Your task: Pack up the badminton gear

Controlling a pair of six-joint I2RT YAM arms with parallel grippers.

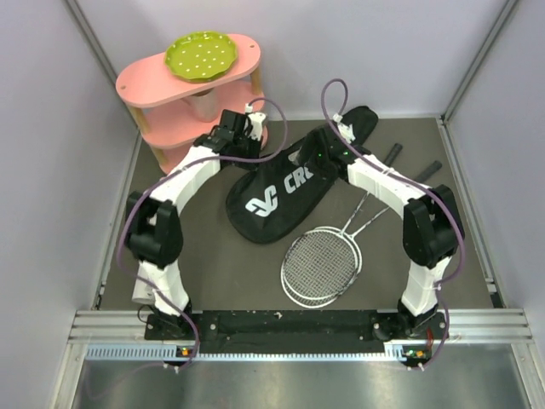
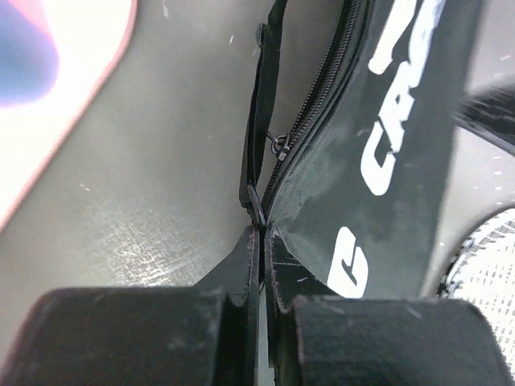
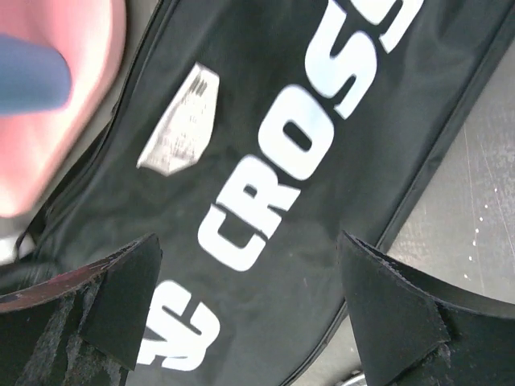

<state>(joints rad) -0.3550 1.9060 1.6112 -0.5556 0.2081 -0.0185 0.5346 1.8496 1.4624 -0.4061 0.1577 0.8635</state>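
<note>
The black bag (image 1: 277, 200) lettered "CROSSWAY" lies flat in the middle of the table, its narrow end toward the back right. Two silver rackets (image 1: 324, 264) lie stacked just in front of it, their black handles (image 1: 426, 173) pointing to the back right. My left gripper (image 2: 263, 233) is shut on the bag's left edge, where a thin black strap (image 2: 261, 121) runs beside the zipper (image 2: 322, 96). In the top view the left gripper (image 1: 249, 143) sits at the bag's upper left side. My right gripper (image 3: 249, 297) hovers open over the bag's white lettering (image 3: 306, 161), holding nothing.
A pink shelf (image 1: 192, 85) with a green dotted plate (image 1: 203, 55) on top stands at the back left, close behind the left gripper. Grey walls close in the table on both sides and at the back.
</note>
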